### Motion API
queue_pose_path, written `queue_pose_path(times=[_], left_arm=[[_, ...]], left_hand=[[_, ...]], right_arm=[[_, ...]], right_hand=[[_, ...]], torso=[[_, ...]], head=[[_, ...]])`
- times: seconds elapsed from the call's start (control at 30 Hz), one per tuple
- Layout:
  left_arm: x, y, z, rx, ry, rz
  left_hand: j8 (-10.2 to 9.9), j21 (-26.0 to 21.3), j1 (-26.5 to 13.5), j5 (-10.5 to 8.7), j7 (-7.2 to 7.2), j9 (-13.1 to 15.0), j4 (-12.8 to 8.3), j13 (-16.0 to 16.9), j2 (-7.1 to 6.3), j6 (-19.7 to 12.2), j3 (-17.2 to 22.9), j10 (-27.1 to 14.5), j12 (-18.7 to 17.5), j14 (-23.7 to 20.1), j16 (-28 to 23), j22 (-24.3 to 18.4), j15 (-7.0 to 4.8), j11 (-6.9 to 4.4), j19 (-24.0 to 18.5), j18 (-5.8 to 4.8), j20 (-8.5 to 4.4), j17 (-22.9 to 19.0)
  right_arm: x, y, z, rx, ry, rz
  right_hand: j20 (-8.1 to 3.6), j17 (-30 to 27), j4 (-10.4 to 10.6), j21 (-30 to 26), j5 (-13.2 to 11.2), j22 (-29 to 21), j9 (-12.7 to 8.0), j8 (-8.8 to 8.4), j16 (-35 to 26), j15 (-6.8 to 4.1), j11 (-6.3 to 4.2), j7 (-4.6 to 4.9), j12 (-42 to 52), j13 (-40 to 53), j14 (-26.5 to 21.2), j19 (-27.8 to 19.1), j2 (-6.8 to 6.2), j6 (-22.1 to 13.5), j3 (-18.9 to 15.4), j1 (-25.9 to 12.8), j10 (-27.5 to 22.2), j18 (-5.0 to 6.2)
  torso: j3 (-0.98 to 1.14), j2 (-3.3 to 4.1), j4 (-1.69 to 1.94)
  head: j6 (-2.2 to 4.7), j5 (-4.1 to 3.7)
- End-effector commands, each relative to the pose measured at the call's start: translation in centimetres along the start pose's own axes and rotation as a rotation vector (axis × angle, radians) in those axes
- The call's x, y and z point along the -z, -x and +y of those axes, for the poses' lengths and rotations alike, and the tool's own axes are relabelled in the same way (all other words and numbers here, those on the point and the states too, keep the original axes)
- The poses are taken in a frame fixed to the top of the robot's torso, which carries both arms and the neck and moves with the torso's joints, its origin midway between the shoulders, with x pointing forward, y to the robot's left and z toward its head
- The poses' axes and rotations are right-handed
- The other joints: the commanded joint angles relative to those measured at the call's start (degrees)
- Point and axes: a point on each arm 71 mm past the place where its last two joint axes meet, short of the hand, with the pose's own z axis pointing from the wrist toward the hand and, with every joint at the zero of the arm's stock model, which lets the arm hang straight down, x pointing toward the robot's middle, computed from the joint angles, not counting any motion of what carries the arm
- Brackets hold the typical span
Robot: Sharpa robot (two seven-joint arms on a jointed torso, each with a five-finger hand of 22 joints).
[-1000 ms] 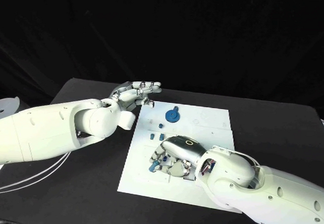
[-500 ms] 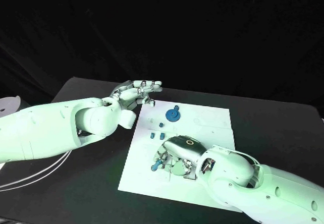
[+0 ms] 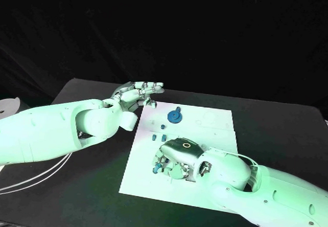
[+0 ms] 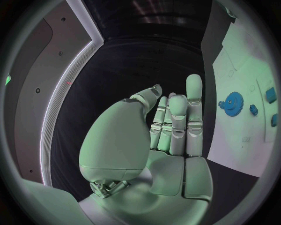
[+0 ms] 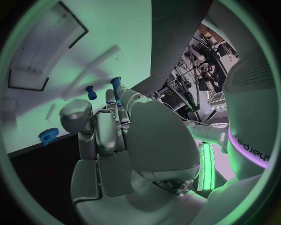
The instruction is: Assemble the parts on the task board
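Note:
The white task board (image 3: 207,146) lies in the middle of the black table. A blue gear (image 3: 175,116) sits near its far edge, with small blue parts (image 3: 154,137) a little nearer. My right hand (image 3: 178,156) is bent down over the board's near left part. Its fingertips pinch a slim blue part (image 3: 157,168), seen again as the blue part (image 5: 116,87) between the fingers of the right hand (image 5: 111,136). My left hand (image 3: 139,94) hovers off the board's far left corner, fingers straight and holding nothing. The left hand (image 4: 170,136) faces the blue gear (image 4: 233,101).
A second blue peg (image 5: 91,92) stands on the board (image 5: 64,28) close to the right fingertips. A pale rectangle with black corner marks lies on the board beyond it. White cables (image 3: 35,176) lie on the table under my left arm.
My right hand has shifted slightly to the left over the board, and the blue part in its fingertips stands more upright. The left hand has stayed put.

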Motion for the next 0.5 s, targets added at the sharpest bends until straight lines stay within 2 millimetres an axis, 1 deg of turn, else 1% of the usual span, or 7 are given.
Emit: queue_pose_path(times=[0.03, 0.13, 0.2, 0.23, 0.37, 0.43, 0.5], left_arm=[[-0.05, -0.36, -0.03, 0.005, -0.004, 0.025], [-0.05, -0.37, -0.02, 0.005, -0.004, 0.025], [-0.05, -0.36, -0.02, 0.005, -0.003, 0.026], [-0.05, -0.36, -0.02, 0.005, -0.003, 0.026], [-0.03, -0.36, -0.01, 0.006, 0.000, 0.027], [-0.03, -0.35, 0.00, 0.006, 0.001, 0.028], [-0.03, -0.35, 0.01, 0.006, 0.002, 0.029]], left_hand=[[0.0, -0.4, -0.1, 0.34, 0.27, 0.0, -0.3, -0.1, 0.48, -0.1, 0.1, -0.2, 0.2, -0.3, 0.3, -0.1, -0.05, 0.04, -0.1, 0.61, -0.15, -0.1], [0.0, -0.4, -0.1, 0.34, 0.27, 0.0, -0.3, -0.1, 0.48, -0.1, 0.1, -0.2, 0.2, -0.3, 0.3, -0.1, -0.05, 0.04, -0.1, 0.61, -0.15, -0.1], [0.0, -0.4, -0.1, 0.34, 0.27, 0.0, -0.3, -0.1, 0.48, -0.1, 0.1, -0.2, 0.2, -0.3, 0.3, -0.1, -0.05, 0.04, -0.1, 0.61, -0.15, -0.1], [0.0, -0.4, -0.1, 0.34, 0.27, 0.0, -0.3, -0.1, 0.48, -0.1, 0.1, -0.2, 0.2, -0.3, 0.3, -0.1, -0.05, 0.04, -0.1, 0.61, -0.15, -0.1], [0.0, -0.4, -0.2, 0.32, 0.30, 0.0, -0.4, -0.1, 0.52, -0.2, 0.1, -0.4, 0.3, -0.4, 0.3, -0.1, -0.03, 0.07, -0.1, 0.61, -0.13, -0.2], [0.0, -0.4, -0.2, 0.32, 0.30, 0.0, -0.4, -0.1, 0.52, -0.2, 0.1, -0.4, 0.3, -0.4, 0.3, -0.1, -0.03, 0.07, -0.1, 0.61, -0.13, -0.2], [0.0, -0.4, -0.2, 0.32, 0.29, 0.0, -0.4, -0.1, 0.53, -0.2, 0.1, -0.4, 0.3, -0.4, 0.3, -0.1, -0.03, 0.08, -0.1, 0.61, -0.13, -0.3]], right_arm=[[-0.18, -0.92, 0.20, 0.041, -0.009, 0.062], [-0.32, -0.99, 0.29, 0.039, -0.008, 0.055], [-0.36, -1.02, 0.24, 0.038, -0.015, 0.050], [-0.37, -1.02, 0.21, 0.038, -0.018, 0.048], [-0.36, -1.01, -0.03, 0.037, -0.033, 0.037], [-0.34, -1.01, -0.11, 0.037, -0.038, 0.035], [-0.31, -0.96, -0.17, 0.035, -0.041, 0.026]], right_hand=[[0.60, 0.0, 0.0, 0.2, 0.2, -0.2, -0.1, -0.43, 0.3, 0.21, 0.09, 0.13, -0.7, -0.1, 2.2, -0.1, -0.46, -0.3, 0.2, -1.1, -0.4, -0.41], [0.93, 0.0, 0.5, -0.3, 0.2, -0.7, -0.5, -1.48, 0.3, 0.69, 0.67, 0.53, -1.7, -0.3, 2.2, -0.5, -1.47, -2.1, -0.3, -2.6, -2.2, -0.36], [1.33, -1.7, 0.9, -1.9, 0.3, -3.0, -0.9, -1.63, -0.9, 1.32, 1.26, 0.77, -2.0, -0.4, 1.8, -1.4, -2.38, -3.9, -0.9, -3.7, -5.2, 0.00], [1.51, -2.3, 0.9, -2.4, 0.3, -3.7, -1.1, -1.61, -1.4, 1.51, 1.45, 0.84, -2.0, -0.4, 1.6, -1.7, -2.57, -4.5, -1.1, -4.0, -6.5, 0.12], [2.31, -3.8, 0.5, -3.8, 0.2, -5.4, -1.4, -1.54, -2.5, 2.11, 2.25, 1.15, -1.9, -0.3, 1.1, -2.7, -2.86, -6.6, -2.3, -4.6, -11.0, 0.46], [2.50, -3.8, 0.3, -4.0, 0.3, -5.6, -1.4, -1.55, -2.5, 2.21, 2.48, 1.29, -2.0, -0.3, 1.1, -2.8, -2.93, -7.3, -2.8, -4.7, -13.1, 0.53], [2.59, -3.3, 0.1, -3.7, 0.7, -5.3, -1.4, -1.53, -1.9, 2.23, 2.62, 1.48, -1.9, -0.3, 1.4, -2.5, -3.05, -7.9, -3.8, -4.8, -15.3, 0.54]], torso=[[0.00, 0.02, 0.03], [-0.05, -0.05, 0.04], [-0.06, -0.05, 0.05], [-0.04, -0.04, 0.05], [-0.01, -0.02, 0.01], [-0.01, -0.02, 0.01], [0.03, -0.01, -0.02]], head=[[-0.03, -0.04], [-0.02, -0.10], [-0.02, -0.09], [-0.02, -0.09], [0.08, -0.09], [0.08, -0.09], [0.13, -0.11]])
